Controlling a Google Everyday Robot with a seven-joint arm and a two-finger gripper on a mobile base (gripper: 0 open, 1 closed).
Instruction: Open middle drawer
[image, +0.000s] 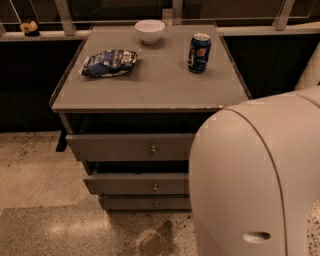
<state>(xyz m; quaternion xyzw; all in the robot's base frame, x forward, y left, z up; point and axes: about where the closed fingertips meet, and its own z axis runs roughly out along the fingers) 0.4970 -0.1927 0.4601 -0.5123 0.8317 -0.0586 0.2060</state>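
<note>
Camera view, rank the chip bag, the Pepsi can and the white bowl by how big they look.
1. chip bag, clearly largest.
2 and 3. Pepsi can and white bowl look about alike, and the bowl sits farther back, so I won't rank them.
The end effector is out of view.
</note>
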